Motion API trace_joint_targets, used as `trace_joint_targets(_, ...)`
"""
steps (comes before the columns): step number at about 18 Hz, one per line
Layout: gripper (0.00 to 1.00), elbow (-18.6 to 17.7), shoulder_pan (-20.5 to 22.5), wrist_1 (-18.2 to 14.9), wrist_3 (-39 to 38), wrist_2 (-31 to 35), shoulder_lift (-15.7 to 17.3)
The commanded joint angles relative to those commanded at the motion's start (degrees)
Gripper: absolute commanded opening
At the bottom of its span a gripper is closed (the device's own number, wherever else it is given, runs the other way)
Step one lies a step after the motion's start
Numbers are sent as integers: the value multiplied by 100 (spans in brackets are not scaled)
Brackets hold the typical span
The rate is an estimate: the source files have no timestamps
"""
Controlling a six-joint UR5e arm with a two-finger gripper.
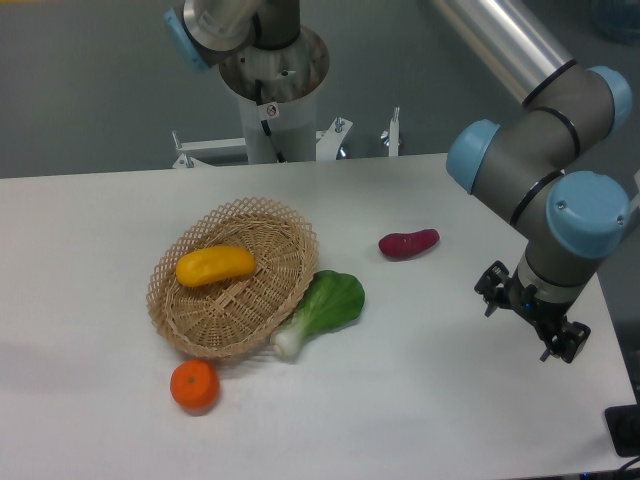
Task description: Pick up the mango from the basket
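Note:
The mango (215,265), a smooth yellow-orange fruit, lies in the upper left part of the tan wicker basket (262,300) at the table's centre left. My gripper (530,315) hangs well above the table at the far right, well away from the basket. Its two black fingers stand apart with nothing between them.
A green bok choy (325,308) leans against the basket's right rim. A small orange (195,385) sits just in front of the basket. A dark red-purple vegetable (408,243) lies between the basket and my gripper. The robot's base column (272,90) stands behind the table.

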Motion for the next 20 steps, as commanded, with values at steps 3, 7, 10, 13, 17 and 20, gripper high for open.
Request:
trace_joint_targets(3, 100, -343, -26, 26, -324, -255, 193)
trace_joint_targets(7, 100, -606, -237, 167, -536, -299, 316)
trace_joint_targets(10, 100, -1176, -369, 525, -589, -325, 588)
trace_joint_targets(13, 100, -1968, -422, 1378, -589, -720, 949)
trace_joint_targets(17, 100, -2452, -764, 1477, -519, -844, 1213)
trace_joint_targets(20, 100, -2769, -1115, 1503, -510, -835, 1354)
